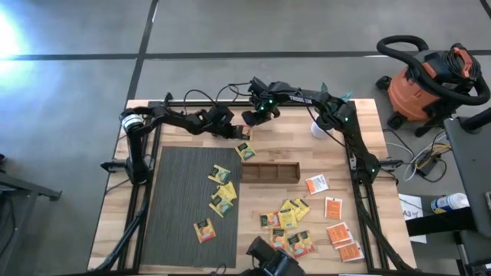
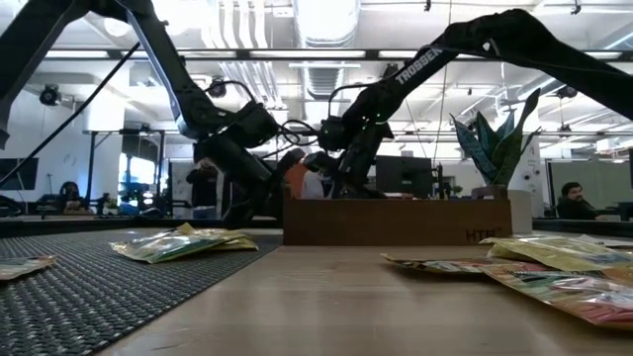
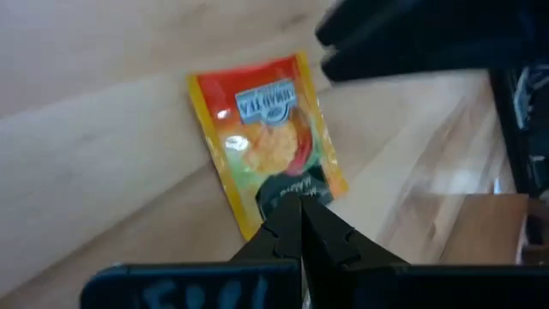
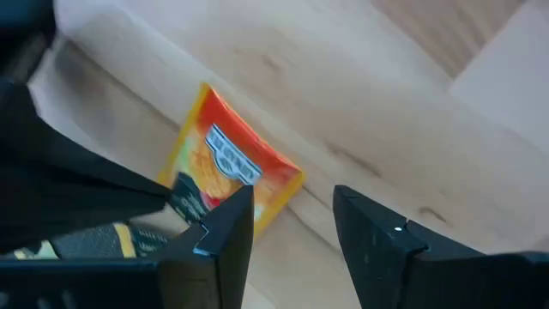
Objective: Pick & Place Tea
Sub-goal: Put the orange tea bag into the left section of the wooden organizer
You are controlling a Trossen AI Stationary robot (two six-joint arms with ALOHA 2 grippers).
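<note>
Both wrist views, sachet label readable

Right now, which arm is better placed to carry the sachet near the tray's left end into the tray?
Probably the left. The left gripper is shut on the yellow-orange sachet, beside the wooden tray. The right gripper hovers open close by, holding nothing.

Wooden table bears dark mat, brown tray just beside left gripper; tea sachets scattered farther off; white cup near right gripper.
</note>
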